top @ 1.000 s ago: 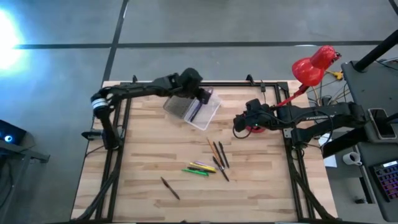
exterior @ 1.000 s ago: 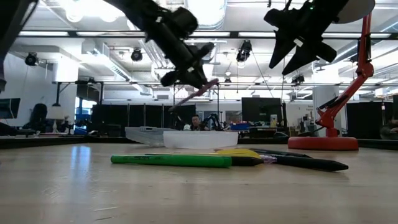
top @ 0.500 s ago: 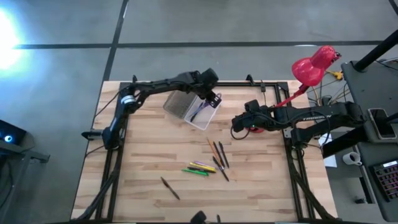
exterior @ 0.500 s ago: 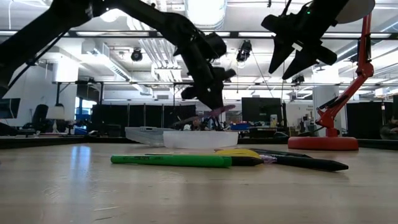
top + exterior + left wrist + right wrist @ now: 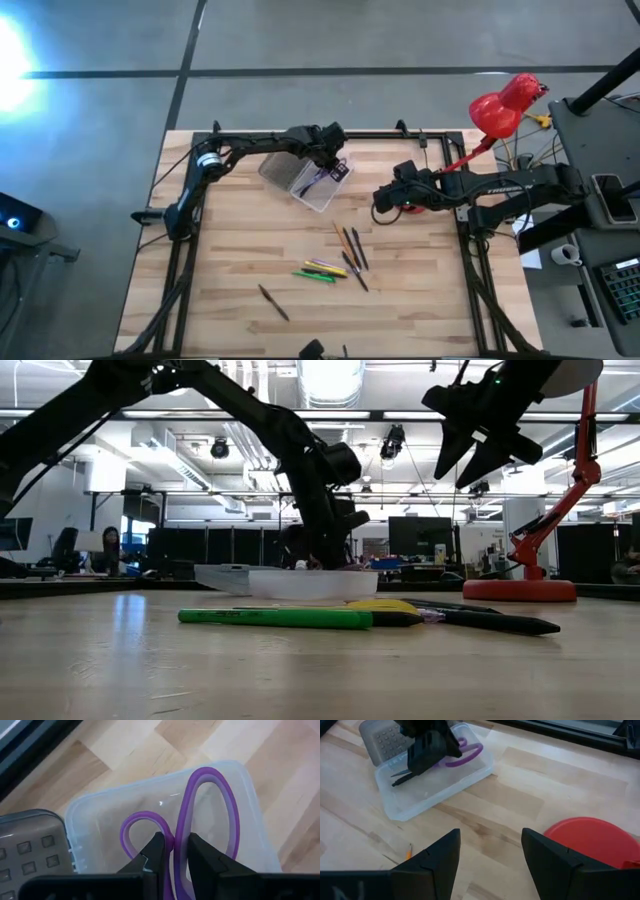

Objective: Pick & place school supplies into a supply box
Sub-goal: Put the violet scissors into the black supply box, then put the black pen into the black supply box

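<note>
While left pincer grips scissors, no writing legible.

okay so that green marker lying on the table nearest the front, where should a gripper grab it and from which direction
Grip the green marker around its middle, coming straight down from above with fingers across its width. It lies flat, and the yellow pen sits right against its far side, so a centred pinch would need care to avoid catching both.

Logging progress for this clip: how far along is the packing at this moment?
Nothing looks finished yet. In hand: the left gripper is shut on the purple scissors, lowered into the clear box but not let go. Left: the pens and pencils lying mid-table and one lone dark pen nearer the front edge. The right gripper hangs open beside the red lamp base.
</note>
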